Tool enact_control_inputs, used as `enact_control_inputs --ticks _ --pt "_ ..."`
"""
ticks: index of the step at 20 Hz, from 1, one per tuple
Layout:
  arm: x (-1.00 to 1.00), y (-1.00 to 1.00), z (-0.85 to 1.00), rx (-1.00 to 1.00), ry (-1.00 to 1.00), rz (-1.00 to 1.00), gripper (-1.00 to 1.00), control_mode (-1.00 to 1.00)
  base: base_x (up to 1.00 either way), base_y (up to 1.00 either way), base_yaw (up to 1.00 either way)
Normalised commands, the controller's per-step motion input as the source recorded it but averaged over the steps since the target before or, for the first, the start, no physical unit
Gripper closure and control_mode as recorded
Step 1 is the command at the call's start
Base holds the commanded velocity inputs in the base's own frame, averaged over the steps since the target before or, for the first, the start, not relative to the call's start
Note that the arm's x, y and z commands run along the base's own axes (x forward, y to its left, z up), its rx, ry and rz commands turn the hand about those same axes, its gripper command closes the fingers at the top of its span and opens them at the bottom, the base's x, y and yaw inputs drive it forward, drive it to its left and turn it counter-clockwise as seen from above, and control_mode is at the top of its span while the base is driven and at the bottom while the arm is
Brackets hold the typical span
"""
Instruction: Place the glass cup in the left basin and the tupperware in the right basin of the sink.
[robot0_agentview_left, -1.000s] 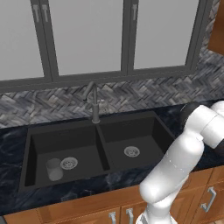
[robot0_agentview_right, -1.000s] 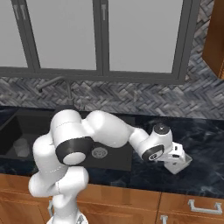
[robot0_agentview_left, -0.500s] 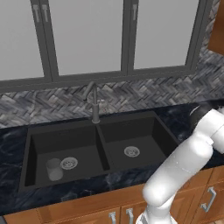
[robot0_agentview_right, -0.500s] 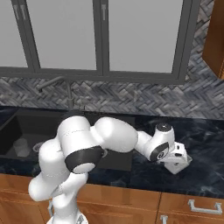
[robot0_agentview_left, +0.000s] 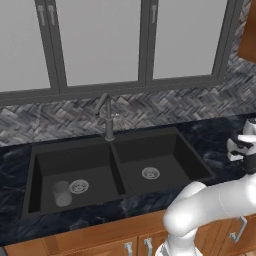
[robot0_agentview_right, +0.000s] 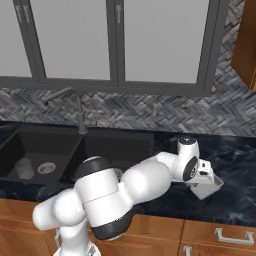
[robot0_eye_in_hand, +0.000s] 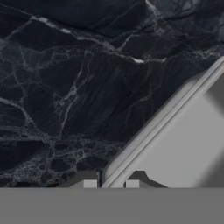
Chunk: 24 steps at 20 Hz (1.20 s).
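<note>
Hand view: we note claw (robot0_eye_in_hand: 111, 183) pinching rim of pale whitish-translucent tupperware (robot0_eye_in_hand: 183, 144), one finger either side, on dark marble counter (robot0_eye_in_hand: 65, 87). Grey glass cup (robot0_agentview_left: 62, 193) sits in left basin (robot0_agentview_left: 75, 167). Next: lift, carry leftward to right basin (robot0_agentview_left: 155, 160).

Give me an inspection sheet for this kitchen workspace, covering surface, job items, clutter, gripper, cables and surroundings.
Surface: dark marbled counter around a black double sink.
Job's things: glass cup stands upright in the left basin, beside its drain; right basin holds just its drain; tupperware sits on the counter right of the sink.
Clutter: nothing seen.
Gripper: gripper is at the tupperware, fingertips either side of its near wall, closed on it.
Cables: nothing seen.
Surroundings: faucet, herringbone backsplash, windows, wood cabinets below.
</note>
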Motion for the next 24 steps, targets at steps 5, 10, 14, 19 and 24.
enact_control_inputs --ticks 5,10,14,19,24 --pt "-0.01 0.00 0.00 0.00 0.00 0.00 1.00 -1.00 0.00 0.00 0.00" --pt "-0.05 0.00 0.29 0.00 0.00 0.00 1.00 -1.00 0.00 0.00 0.00" --pt "-0.04 0.00 0.42 0.00 0.00 0.00 1.00 -1.00 0.00 0.00 0.00" --pt "-0.22 0.15 0.31 0.00 0.01 0.02 1.00 -1.00 0.00 0.00 0.00" --pt "-0.18 0.27 0.26 0.00 0.00 0.02 1.00 -1.00 0.00 0.00 0.00"
